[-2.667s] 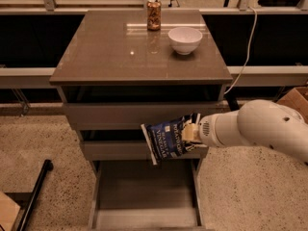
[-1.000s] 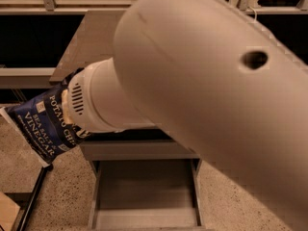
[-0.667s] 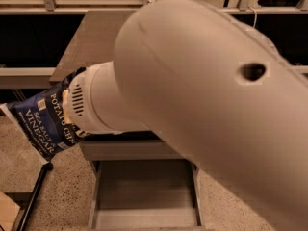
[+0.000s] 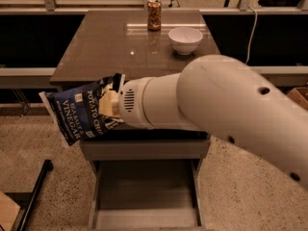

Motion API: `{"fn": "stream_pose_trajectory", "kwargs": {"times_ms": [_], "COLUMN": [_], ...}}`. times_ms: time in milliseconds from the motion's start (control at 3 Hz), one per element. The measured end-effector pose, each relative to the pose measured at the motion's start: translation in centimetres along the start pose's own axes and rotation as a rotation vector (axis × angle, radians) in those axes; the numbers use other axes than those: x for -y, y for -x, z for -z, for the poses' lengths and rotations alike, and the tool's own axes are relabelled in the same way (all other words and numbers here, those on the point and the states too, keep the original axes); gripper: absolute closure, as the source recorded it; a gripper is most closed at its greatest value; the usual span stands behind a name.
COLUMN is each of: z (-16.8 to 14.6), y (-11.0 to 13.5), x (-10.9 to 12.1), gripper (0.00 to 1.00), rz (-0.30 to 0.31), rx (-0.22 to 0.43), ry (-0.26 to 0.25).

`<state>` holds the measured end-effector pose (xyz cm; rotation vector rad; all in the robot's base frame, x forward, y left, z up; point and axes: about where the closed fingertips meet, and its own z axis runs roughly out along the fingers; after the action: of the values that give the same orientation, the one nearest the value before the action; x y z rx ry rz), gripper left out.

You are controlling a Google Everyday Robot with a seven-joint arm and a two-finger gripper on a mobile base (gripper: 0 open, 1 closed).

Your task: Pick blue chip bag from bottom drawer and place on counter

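Grey inside and pulled open, the deep grey-brown bottom drawer (image 4: 144, 196) lies at six o'clock in our view; above it, toward nine o'clock, we see the cream two-finger gripper (image 4: 109, 105) on its bulky white arm (image 4: 216, 105), fingers (image 4: 109, 102) clamped on the crinkly dark navy chip bag (image 4: 79, 112), which hangs tilted in the air at the left front corner of the glossy grey-brown counter (image 4: 106, 47); farther back, near twelve o'clock, a white ceramic bowl (image 4: 185, 39) stands on that counter; beyond it, a brown drink can (image 4: 154, 14).
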<state>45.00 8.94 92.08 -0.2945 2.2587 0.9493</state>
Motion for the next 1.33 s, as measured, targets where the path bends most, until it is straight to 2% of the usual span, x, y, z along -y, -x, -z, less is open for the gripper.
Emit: {"fn": "stream_pose_trajectory", "kwargs": {"times_ms": [333,667,1000,1333], "z": [-0.4,0.1,0.4,-0.2], "y": [2.2,6.6,12.3,17.9], "x": [3.8,6.9,9.8,12.6], "gripper": [1.0,1.0,1.0,1.0], "rz": [-0.028,-0.004,0.035,0.088], "rx": [0.033,0.1,0.173,0.209], "ry": [0.011,-0.009,-0.021,-0.007]}}
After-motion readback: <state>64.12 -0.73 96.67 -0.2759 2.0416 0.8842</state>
